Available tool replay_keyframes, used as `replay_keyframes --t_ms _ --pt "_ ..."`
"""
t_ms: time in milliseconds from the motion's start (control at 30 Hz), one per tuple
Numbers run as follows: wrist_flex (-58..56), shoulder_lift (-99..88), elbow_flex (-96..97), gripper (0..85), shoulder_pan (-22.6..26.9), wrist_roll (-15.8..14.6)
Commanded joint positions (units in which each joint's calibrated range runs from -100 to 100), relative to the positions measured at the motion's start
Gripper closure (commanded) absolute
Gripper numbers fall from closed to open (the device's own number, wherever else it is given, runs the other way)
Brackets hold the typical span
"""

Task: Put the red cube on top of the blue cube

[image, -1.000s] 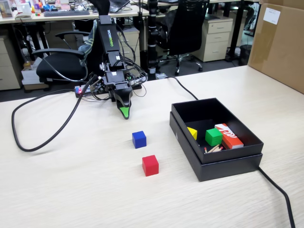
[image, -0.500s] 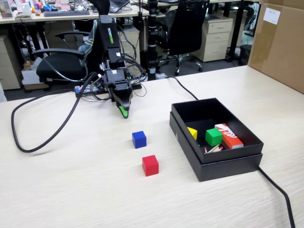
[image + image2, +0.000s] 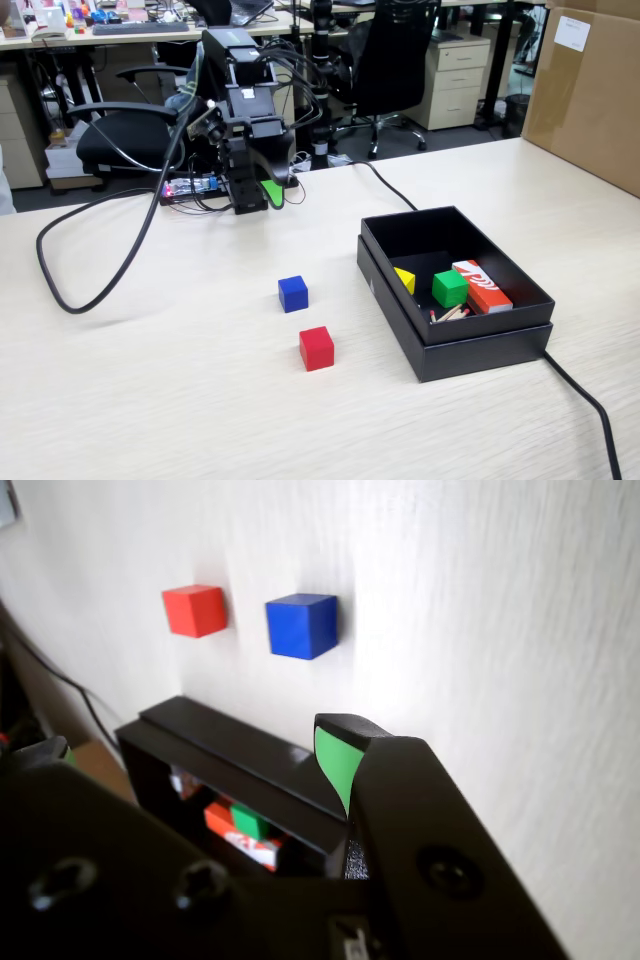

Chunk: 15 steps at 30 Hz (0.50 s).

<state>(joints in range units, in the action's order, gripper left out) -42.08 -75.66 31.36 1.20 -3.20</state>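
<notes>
Red cube point(image 3: 316, 348) lower centre, blue cube point(image 3: 293, 293) just above it, apart; gripper point(image 3: 268, 192) raised upper left.

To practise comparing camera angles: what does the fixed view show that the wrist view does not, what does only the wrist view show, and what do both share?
Only the fixed view shows the whole arm, the office chairs, the cardboard box and the yellow block. Only the wrist view shows the green fingertip close up. Both show the red cube, the blue cube, apart on the table, and the black box.
</notes>
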Motion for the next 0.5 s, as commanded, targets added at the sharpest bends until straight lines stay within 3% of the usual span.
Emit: replay_keyframes --t_ms 0,467 --pt "-2.11 7.91 -11.32 38.3 -0.24 0.15" --pt "-4.61 54.72 -44.95 38.6 -1.22 0.34"
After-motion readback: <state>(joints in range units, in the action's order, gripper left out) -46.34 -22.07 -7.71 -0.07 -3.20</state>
